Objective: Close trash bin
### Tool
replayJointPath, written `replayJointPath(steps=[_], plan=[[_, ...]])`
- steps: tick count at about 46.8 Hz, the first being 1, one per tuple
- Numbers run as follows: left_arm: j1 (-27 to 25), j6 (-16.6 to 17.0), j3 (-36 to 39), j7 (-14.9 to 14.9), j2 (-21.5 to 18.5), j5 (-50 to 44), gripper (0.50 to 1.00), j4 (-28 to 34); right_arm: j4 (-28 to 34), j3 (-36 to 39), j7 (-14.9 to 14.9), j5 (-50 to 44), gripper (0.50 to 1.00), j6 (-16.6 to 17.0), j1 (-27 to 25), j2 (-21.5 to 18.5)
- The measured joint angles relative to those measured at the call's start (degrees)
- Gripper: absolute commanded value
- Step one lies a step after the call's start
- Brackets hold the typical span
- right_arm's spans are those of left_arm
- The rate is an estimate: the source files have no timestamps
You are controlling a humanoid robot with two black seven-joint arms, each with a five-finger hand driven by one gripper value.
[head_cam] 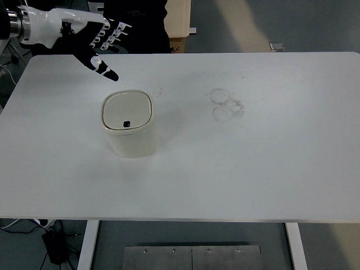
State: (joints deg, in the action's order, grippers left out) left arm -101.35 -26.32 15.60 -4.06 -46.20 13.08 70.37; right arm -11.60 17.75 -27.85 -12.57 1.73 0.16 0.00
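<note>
Head view: the trash bin [130,128], a cream-coloured tub with rounded corners, stands upright on the white surface [270,169], left of the surface's middle. Its lid [128,110] lies flat and shut on top, with a small dark button near the lid's front edge. The left hand [93,39] hangs in the air beyond the trash bin and to its left, well apart from it and touching nothing. The hand is wide: its fingers [115,31] are spread and stretched out, and the thumb [106,68] points down toward the trash bin without reaching it. The hand holds nothing. Its white forearm shell runs off toward the picture's upper left corner. To the right of the trash bin, well apart from it, faint ring-shaped marks [226,104] stain the surface. Beyond the trash bin, past the surface's far edge, a person [138,25] in dark clothes shows at the picture's top, with a beige panel [179,17] just beside them. Below the trash bin, under the surface's near edge, a white leg [88,244] and a grey metal plate [191,257] on the floor are visible
</note>
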Motion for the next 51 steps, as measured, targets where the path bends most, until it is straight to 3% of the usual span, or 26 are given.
replayJointPath(steps=[10, 19, 29, 40, 51], plan=[[0.5, 0.0, -4.4, 0.4, -2.0, -4.3, 1.0, -5.3, 0.0, 0.0, 0.0, 0.0, 0.991, 0.0, 0.0, 0.0], [2.4, 1.1, -8.1, 0.9, -1.3, -11.9, 1.0, -13.6, 0.0, 0.0, 0.0, 0.0, 0.991, 0.0, 0.0, 0.0], [5.7, 2.6, -12.3, 4.1, -0.8, -20.4, 1.0, -18.9, 0.0, 0.0, 0.0, 0.0, 0.991, 0.0, 0.0, 0.0], [15.7, 2.9, -20.1, 4.5, 0.7, -30.3, 1.0, -27.0, 0.0, 0.0, 0.0, 0.0, 0.991, 0.0, 0.0, 0.0], [27.4, 2.8, -32.7, 5.5, 6.5, -31.6, 1.0, -35.8, 0.0, 0.0, 0.0, -0.2, 0.991, 0.0, 0.0, 0.0]])
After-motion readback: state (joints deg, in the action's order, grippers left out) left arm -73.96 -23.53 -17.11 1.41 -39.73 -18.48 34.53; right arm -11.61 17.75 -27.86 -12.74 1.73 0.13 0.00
